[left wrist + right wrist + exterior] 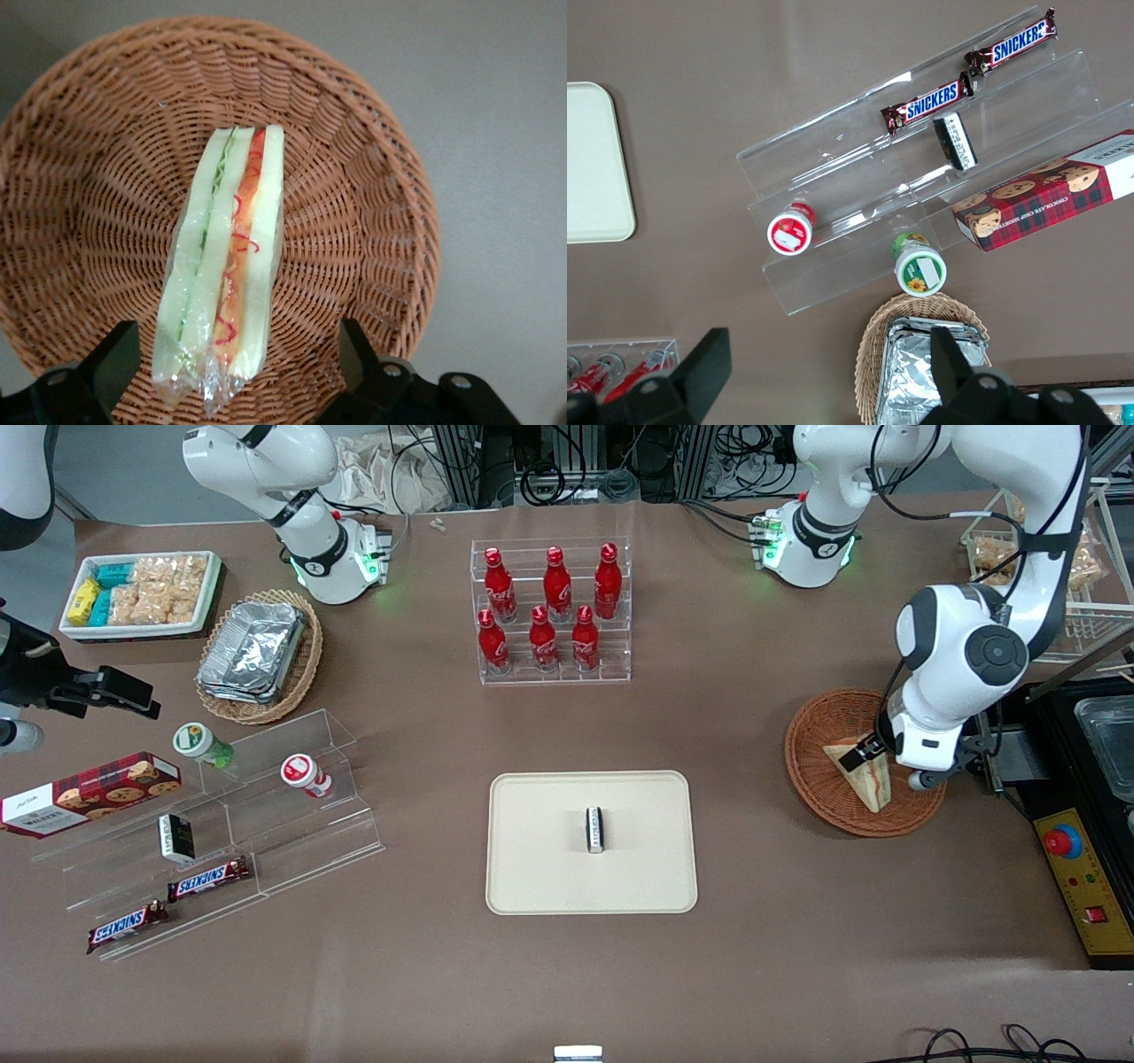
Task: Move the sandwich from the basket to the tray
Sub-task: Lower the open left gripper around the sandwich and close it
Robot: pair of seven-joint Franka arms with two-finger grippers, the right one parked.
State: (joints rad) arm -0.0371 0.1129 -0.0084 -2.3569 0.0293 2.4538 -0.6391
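Sandwich [221,266]: wrapped in clear film, lying in basket [819,731] w/ filling edge up; white bread, green layer on one side, red-orange shreds on the other. In front view a pale wedge [864,778] resting toward the basket's nearer rim.
Gripper [866,755]: low over basket, fingers spread wide, one black fingertip [111,359] either side of sandwich's wrapped end, both apart from the film; nothing pinched.
Basket, wrist view [372,212]: round reddish-brown weave, sandwich roughly across its middle.
Basket location: at working arm's end of table, well apart from tray.
Tray [540,868]: cream-beige, flat, mid-table, nearer front cam than bottle rack; one small dark-and-white packet [595,830] standing at its centre.
Bottle rack [551,669]: clear tiered stand w/ six red bottles [556,583], farther from front cam than tray.
Parked arm's end: clear stepped shelf [292,806] holding two Snickers bars [208,879], a small dark box [175,838], a red-lidded cup [306,775], a green-lidded cup [202,745], a cookie box [89,793].
Tan oval basket [306,669]: foil containers [252,646] inside, beside white bin of snack packets [137,589].
E-stop panel [1076,886]: yellow, red button, at table edge near working arm.
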